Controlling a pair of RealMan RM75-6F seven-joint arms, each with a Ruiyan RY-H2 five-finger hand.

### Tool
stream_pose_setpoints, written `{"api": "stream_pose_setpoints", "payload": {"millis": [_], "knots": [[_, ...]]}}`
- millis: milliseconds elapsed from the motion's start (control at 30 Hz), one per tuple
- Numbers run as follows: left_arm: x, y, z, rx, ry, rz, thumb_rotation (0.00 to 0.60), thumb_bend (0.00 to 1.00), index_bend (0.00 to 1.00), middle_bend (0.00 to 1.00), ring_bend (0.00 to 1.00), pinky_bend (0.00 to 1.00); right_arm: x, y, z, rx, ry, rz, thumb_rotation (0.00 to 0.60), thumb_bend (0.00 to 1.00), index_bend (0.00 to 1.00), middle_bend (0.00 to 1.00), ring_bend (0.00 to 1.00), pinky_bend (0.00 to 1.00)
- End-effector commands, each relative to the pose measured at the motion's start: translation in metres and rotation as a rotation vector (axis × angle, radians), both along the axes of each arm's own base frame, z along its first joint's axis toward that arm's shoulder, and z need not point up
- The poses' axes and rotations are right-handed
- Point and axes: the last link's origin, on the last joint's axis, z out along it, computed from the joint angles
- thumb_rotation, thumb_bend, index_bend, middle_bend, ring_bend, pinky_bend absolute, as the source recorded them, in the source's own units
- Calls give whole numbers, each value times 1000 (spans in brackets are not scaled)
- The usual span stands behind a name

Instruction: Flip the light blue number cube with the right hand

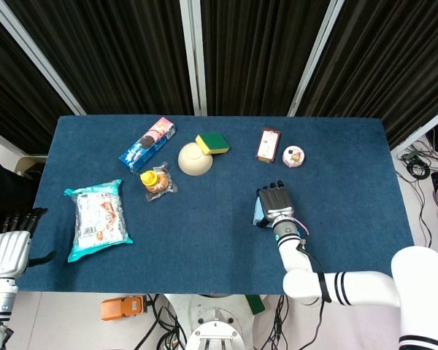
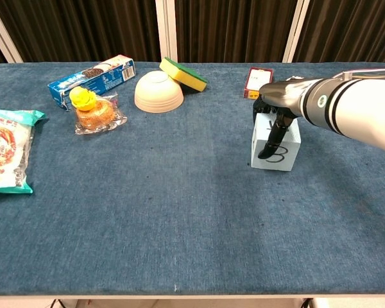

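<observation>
The right hand [image 2: 274, 106] covers the light blue number cube [image 2: 279, 149], fingers [image 2: 268, 142] draped over it; actual grip unclear.

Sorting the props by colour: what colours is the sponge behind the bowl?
Yellow with a green top; the sponge shows best in the chest view.

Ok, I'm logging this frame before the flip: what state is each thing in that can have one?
light blue number cube: flat on the table, 3 facing front
right hand: draped over the cube's top, thumb down its front
left hand: off the table's left edge, holding nothing
bowl: upside down
sponge: tilted, leaning on the bowl
</observation>
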Motion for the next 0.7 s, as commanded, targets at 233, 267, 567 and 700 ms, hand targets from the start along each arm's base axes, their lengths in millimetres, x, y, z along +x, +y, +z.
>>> {"api": "stream_pose_setpoints", "payload": {"millis": [233, 267, 567, 700], "knots": [[-3, -3, 0, 1, -5, 14, 600, 38, 153, 138, 29, 3, -15, 4, 20, -16, -258, 28, 555, 326, 613, 471, 307, 168], [-3, -3, -1, 1, -6, 14, 600, 38, 153, 138, 29, 3, -17, 5, 23, -19, -296, 34, 555, 327, 613, 471, 307, 168], [3, -1, 0, 3, -1, 0, 600, 38, 153, 138, 29, 3, -62, 14, 38, -25, -629, 102, 553, 330, 590, 471, 298, 161], [7, 1, 0, -1, 5, -8, 600, 38, 153, 138, 29, 3, -84, 12, 33, -18, -693, 110, 555, 330, 567, 471, 275, 149]]}}
